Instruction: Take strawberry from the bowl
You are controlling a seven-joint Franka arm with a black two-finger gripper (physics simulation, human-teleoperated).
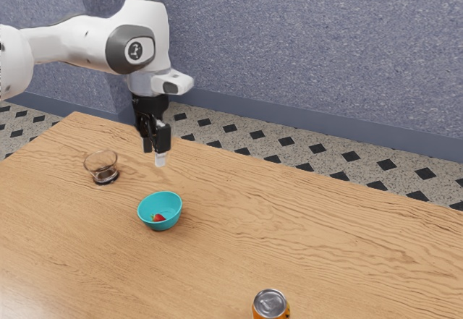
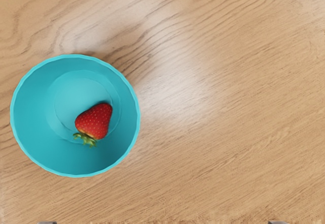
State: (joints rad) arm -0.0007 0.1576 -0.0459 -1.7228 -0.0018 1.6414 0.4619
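Strawberry (image 1: 158,218) inside teal bowl (image 1: 173,205) | glass (image 1: 101,166) near | orange can (image 1: 271,305) well apart

Blue-grey speckled wall (image 1: 311,51) above a pale floor (image 1: 296,155) with dark diamonds, beyond a wood-grained table (image 1: 325,218).

The exterior view's edges crop the can (image 1: 270,304) and arm (image 1: 76,40).

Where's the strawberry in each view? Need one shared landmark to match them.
Exterior view: strawberry left of the picture's middle, inside the teal bowl.
Wrist view: strawberry off-centre in the bowl, leafy end toward the picture's bottom edge.
Shared landmark: the teal bowl, around the strawberry in both.
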